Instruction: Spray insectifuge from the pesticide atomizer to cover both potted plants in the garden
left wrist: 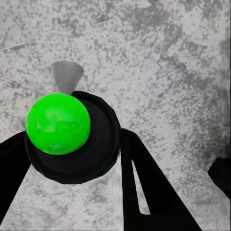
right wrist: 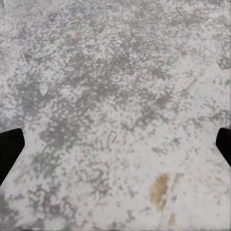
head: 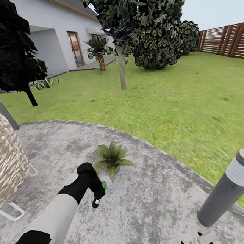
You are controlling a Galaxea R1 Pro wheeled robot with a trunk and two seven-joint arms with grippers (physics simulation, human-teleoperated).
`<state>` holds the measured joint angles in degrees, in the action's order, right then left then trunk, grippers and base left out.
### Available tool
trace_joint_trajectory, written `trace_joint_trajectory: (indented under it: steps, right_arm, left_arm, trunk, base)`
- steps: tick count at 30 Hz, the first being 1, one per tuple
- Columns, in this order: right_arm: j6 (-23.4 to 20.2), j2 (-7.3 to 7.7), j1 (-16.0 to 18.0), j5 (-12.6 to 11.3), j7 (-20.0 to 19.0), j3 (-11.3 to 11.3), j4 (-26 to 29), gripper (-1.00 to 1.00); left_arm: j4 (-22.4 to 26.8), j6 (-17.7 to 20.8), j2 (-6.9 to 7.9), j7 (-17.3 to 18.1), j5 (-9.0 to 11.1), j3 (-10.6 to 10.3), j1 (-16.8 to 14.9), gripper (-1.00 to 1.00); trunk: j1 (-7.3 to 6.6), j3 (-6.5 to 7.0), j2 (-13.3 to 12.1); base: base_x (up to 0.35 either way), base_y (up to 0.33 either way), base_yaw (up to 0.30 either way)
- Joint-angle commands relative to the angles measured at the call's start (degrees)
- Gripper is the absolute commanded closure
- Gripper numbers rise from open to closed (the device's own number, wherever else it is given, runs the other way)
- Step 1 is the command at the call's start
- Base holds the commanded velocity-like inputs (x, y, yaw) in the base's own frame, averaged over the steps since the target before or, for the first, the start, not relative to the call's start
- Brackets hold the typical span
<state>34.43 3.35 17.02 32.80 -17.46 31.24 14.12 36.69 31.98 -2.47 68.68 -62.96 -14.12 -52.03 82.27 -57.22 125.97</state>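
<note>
The right wrist camera looks onto grey speckled paving [right wrist: 115, 96], mottled in lighter and darker patches, with the darker grey gathered toward one side and the paler tone across the rest. A small yellowish-brown stain [right wrist: 160, 189] marks the surface, with a faint pale line running just beside it. Two black fingertips [right wrist: 9, 149] of the right gripper [right wrist: 115, 147] poke in at opposite edges of the picture, well apart from each other, so the jaws stand wide with bare paving between them. Neither tip can be seen touching the ground.
</note>
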Motion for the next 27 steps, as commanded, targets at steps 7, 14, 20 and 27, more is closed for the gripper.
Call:
trace_joint_trajectory:
  steps: [7,14,20,27]
  right_arm:
    - [0.12,-0.01,0.03,0.09,-0.47,0.49,0.02,-1.0]
    - [0.15,-0.08,0.03,0.07,-0.47,0.49,0.02,-1.0]
    - [0.24,-0.1,0.03,0.07,-0.47,0.49,-0.04,-1.0]
    - [0.2,-0.09,0.03,0.12,-0.47,0.49,-0.12,-1.0]
  left_arm:
    - [-0.72,-15.2,0.04,-15.45,23.4,0.59,9.75,1.0]
    - [-0.35,-23.7,0.14,-16.47,24.93,5.91,16.03,1.0]
    - [0.88,-24.1,-0.18,-17.32,25.19,6.37,16.65,1.0]
    - [1.01,-24.16,-0.66,-17.27,25.25,6.41,16.69,1.0]
  trunk:
    - [-0.04,-0.05,0.02]
    - [-0.04,-0.05,0.02]
    - [-0.04,-0.05,0.02]
    - [-0.04,-0.05,0.02]
  base:
    - [-0.113,0.0,0.185]
    - [-0.001,0.0,0.004]
    - [0.0,0.0,0.0]
    - [-0.227,0.027,0.0]
